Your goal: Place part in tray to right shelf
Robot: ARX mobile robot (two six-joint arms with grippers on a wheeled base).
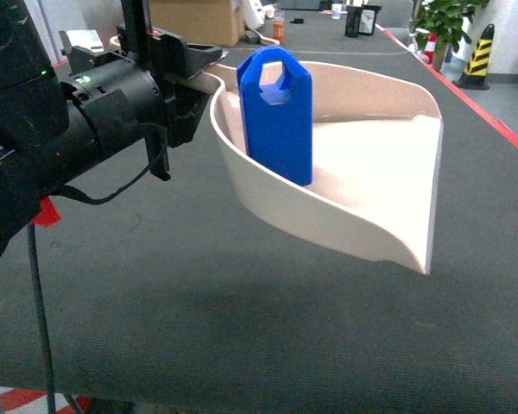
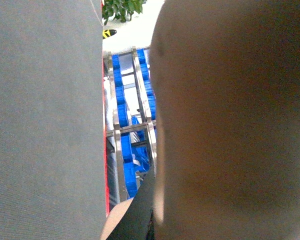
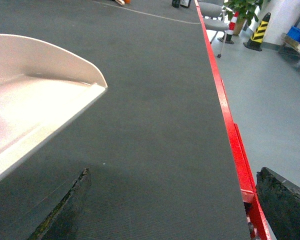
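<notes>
The cream tray [image 1: 371, 185] hangs tilted above the dark table, and its shadow lies on the mat below. The blue part [image 1: 276, 116] stands upright inside it, against the back wall, tab with the hexagonal hole on top. My left gripper [image 1: 197, 82] is shut on the tray's handle at the left. In the left wrist view the tray's underside [image 2: 230, 125] fills the right side beside one black finger [image 2: 140, 215]. My right gripper [image 3: 172, 175] is open and holds nothing, over the mat, right of the tray's lip [image 3: 40, 105]. A steel shelf rack with blue crates [image 2: 126, 125] shows beyond the table.
The table's red edge [image 3: 230, 130] runs along the right, with floor beyond it. A striped bollard [image 1: 479, 53] and a plant [image 1: 445, 21] stand at the far right. A cardboard box [image 1: 194, 19] and small items sit at the table's far end. A blue crate [image 3: 299, 36] sits further right.
</notes>
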